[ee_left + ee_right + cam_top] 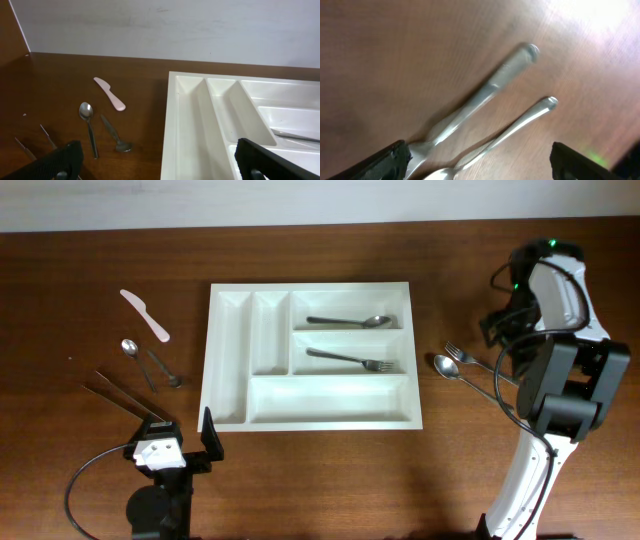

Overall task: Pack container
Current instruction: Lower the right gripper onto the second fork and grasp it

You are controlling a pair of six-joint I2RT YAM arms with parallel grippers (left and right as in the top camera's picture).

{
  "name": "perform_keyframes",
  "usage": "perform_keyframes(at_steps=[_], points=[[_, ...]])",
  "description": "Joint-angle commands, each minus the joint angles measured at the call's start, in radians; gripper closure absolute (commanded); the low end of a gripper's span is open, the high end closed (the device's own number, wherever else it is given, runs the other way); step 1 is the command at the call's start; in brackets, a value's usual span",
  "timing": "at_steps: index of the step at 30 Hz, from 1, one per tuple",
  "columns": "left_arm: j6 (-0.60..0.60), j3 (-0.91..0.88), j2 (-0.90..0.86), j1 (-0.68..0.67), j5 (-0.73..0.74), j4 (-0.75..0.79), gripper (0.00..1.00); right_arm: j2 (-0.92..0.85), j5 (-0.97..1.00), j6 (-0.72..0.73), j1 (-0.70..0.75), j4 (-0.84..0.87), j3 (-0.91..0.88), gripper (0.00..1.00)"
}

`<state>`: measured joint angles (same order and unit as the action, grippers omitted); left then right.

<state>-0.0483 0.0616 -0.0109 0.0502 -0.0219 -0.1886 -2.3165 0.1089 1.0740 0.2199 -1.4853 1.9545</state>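
Observation:
The white five-compartment container (310, 286) lies mid-table. A spoon (350, 321) lies in its top long compartment and a fork (350, 359) in the middle one. My left gripper (182, 432) is open and empty, raised at the front left. In the left wrist view (160, 167) it faces the container's left rim (170, 125). My right gripper (503, 340) hovers over the handles of a loose fork (468, 357) and spoon (460, 373) right of the container. In the right wrist view it is open (480, 160), with the fork handle (490, 90) and spoon handle (520, 125) between its fingers.
Left of the container lie a pink plastic knife (146, 315), a spoon (135, 360), a small spoon (163, 368) and thin metal tongs (120, 395). The left wrist view shows the knife (110, 93) and both spoons (89, 127) (114, 134).

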Motion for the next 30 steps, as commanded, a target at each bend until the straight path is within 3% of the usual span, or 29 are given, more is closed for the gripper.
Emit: perform_keyframes(at_steps=[1,15,19,30], points=[[0.012,-0.008,0.006,0.005,0.008,0.006,0.01,0.004,0.009,0.150,-0.019,0.026,-0.083,0.09],[0.012,-0.007,0.006,0.005,0.008,0.006,0.01,0.004,-0.056,0.430,-0.121,0.062,-0.106,0.09],[0.012,-0.008,0.006,0.005,0.008,0.006,0.01,0.004,-0.036,0.465,-0.146,0.105,-0.110,0.16],[0.012,-0.008,0.006,0.005,0.008,0.006,0.01,0.004,0.039,0.539,-0.122,0.180,-0.193,0.10]])
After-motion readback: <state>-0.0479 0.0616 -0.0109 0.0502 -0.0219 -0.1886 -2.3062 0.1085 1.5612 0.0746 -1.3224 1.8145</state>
